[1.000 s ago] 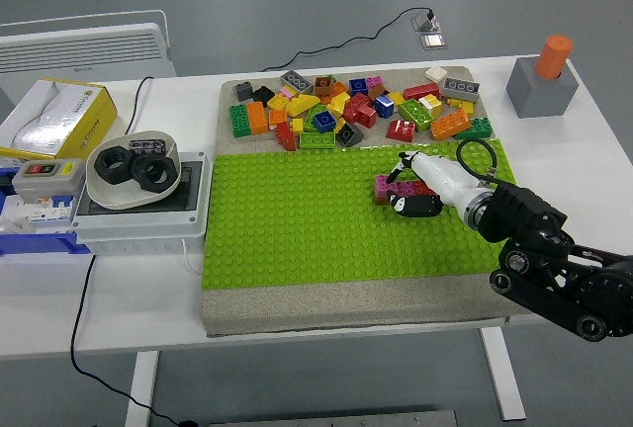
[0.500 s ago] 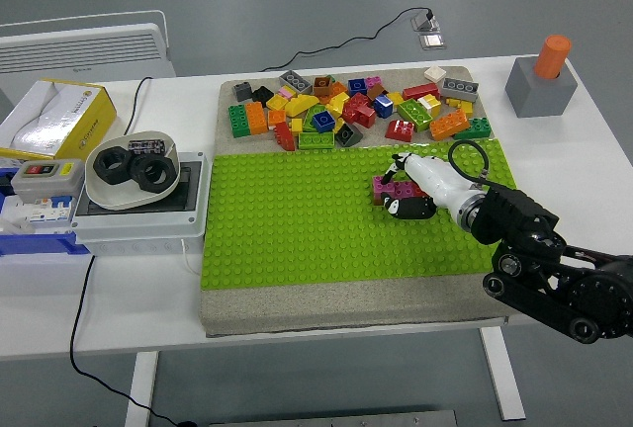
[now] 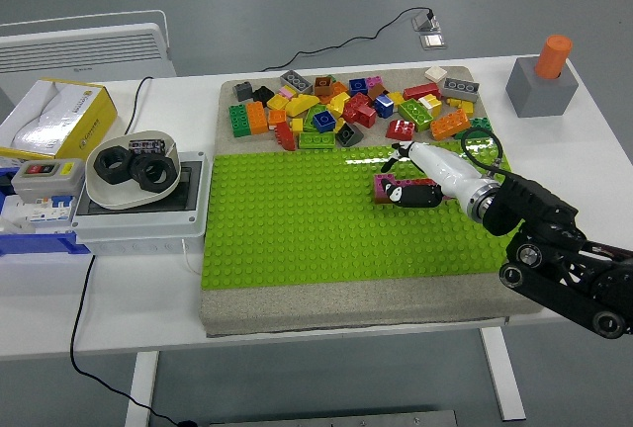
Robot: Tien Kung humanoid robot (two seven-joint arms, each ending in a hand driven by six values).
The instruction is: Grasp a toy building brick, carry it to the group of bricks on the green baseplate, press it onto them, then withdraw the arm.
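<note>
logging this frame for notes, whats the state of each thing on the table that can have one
right hand: over the pink bricks on the baseplate; grip unclear
pink bricks: seated on the green baseplate
green baseplate: flat, mostly bare
loose bricks: jumbled heap behind the baseplate
bowl: upright, holds black nuts
orange peg: upright in grey block

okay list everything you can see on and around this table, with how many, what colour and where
baseplate: one, green, centre
loose bricks: many, mixed colours, behind the baseplate
bricks on the baseplate: small group, magenta showing, at the right hand
bowl: one, white, left, holding black nuts
box: one, yellow and white, far left
block: one, grey, orange peg on top, far right
cable: black, left edge
right hand: white and black, over the group
left arm: not in view
</note>
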